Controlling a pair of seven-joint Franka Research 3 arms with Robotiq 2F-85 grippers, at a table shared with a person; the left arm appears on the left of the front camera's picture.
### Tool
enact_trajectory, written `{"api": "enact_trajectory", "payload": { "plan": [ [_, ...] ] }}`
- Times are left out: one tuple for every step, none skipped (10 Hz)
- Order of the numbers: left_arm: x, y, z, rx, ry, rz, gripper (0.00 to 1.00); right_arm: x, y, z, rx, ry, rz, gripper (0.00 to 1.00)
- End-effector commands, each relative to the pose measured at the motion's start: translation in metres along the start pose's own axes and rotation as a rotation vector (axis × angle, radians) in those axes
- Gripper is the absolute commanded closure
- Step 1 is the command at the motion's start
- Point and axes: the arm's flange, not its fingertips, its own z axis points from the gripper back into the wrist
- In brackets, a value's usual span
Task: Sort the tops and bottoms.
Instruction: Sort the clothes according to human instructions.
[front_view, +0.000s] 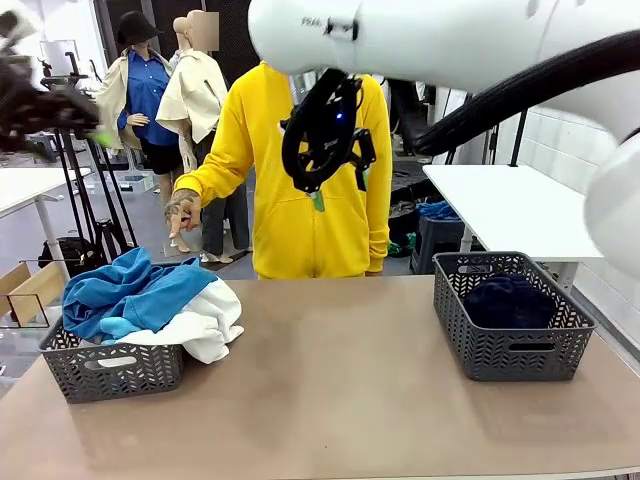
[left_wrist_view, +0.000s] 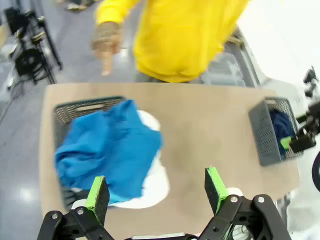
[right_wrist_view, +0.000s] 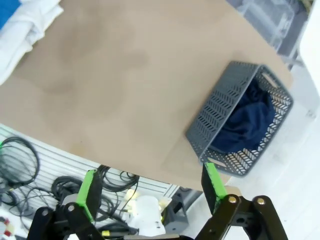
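Observation:
The tops lie heaped in the grey left basket (front_view: 110, 370): bright blue garments (front_view: 130, 290) over a white shirt (front_view: 205, 325) that spills over the rim. From above, the blue fabric (left_wrist_view: 107, 147) covers most of the white shirt (left_wrist_view: 155, 185). The bottoms, a dark navy garment (front_view: 510, 300), lie in the grey right basket (front_view: 505, 355). My left gripper (left_wrist_view: 156, 190) hangs open high above the left basket. My right gripper (right_wrist_view: 150, 187) is open too, high over the table's near edge, with the navy garment (right_wrist_view: 247, 125) in its basket (right_wrist_view: 215, 115) ahead.
A person in a yellow hoodie (front_view: 305, 190) stands at the far edge, one hand (front_view: 182, 210) pointing down towards the left basket. My right arm (front_view: 430, 40) spans the top of the front view. Bare table (front_view: 340, 380) lies between the baskets.

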Motion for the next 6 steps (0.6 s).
{"api": "enact_trajectory", "payload": {
  "plan": [
    [0.008, -0.033, -0.050, -0.034, 0.047, -0.089, 0.00, -0.050, -0.020, -0.033, 0.058, -0.036, -0.088, 0.00],
    [-0.004, -0.055, -0.069, -0.031, 0.058, -0.150, 0.00, -0.070, -0.034, -0.042, 0.052, -0.019, -0.125, 0.00],
    [-0.014, -0.073, -0.085, -0.017, 0.031, -0.232, 0.00, -0.084, -0.042, -0.066, 0.083, -0.031, -0.203, 0.00],
    [-0.025, -0.091, -0.092, -0.079, 0.018, -0.307, 0.00, -0.096, -0.045, -0.092, 0.088, -0.084, -0.221, 0.00],
    [-0.040, -0.107, -0.098, -0.112, 0.015, -0.360, 0.00, -0.113, -0.051, -0.119, 0.037, -0.133, -0.346, 0.00],
    [-0.051, -0.111, -0.109, -0.107, 0.076, -0.377, 0.00, -0.126, -0.054, -0.131, 0.031, -0.177, -0.417, 0.00]
  ]
}}
